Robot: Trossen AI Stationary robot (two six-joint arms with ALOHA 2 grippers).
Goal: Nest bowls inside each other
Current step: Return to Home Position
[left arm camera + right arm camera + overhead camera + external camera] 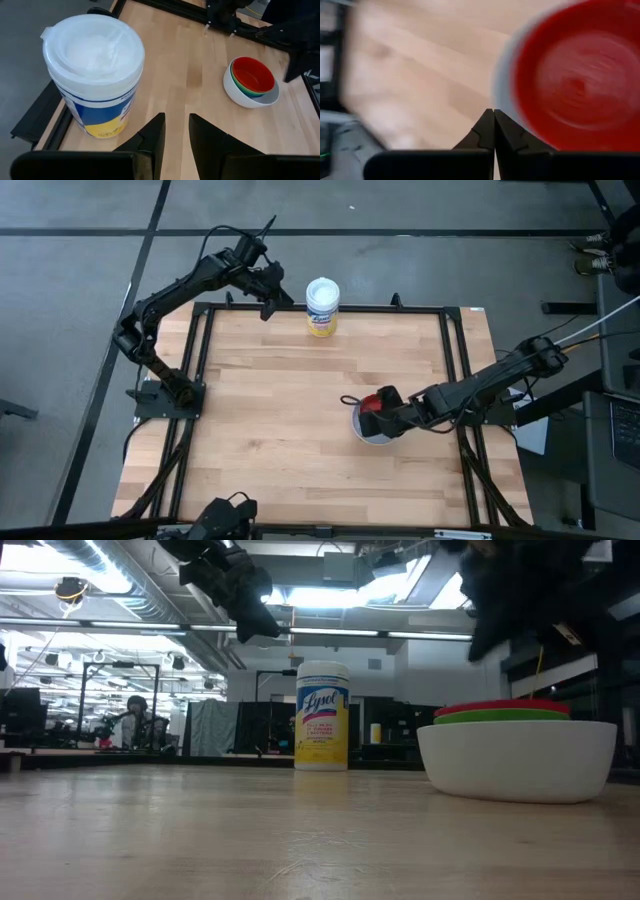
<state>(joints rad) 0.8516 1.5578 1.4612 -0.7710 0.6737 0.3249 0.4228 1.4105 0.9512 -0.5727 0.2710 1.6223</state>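
A stack of nested bowls stands on the table's right half. The white bowl [517, 760] is outermost and rests on its base. A green bowl's rim [500, 717] shows inside it, and the red bowl [254, 74] lies on top. My right gripper [494, 117] is shut and hovers just above the stack's rim [380, 408], pointing steeply down and clear of the bowls in the low view. My left gripper [176, 135] is open and held high at the far left, beside the white tub [322, 307].
The white tub with a yellow label [322, 716] stands upright at the table's far edge, near the middle. A dark metal frame [455, 360] runs around the wooden tabletop. Bare wood lies across the left and near parts of the table.
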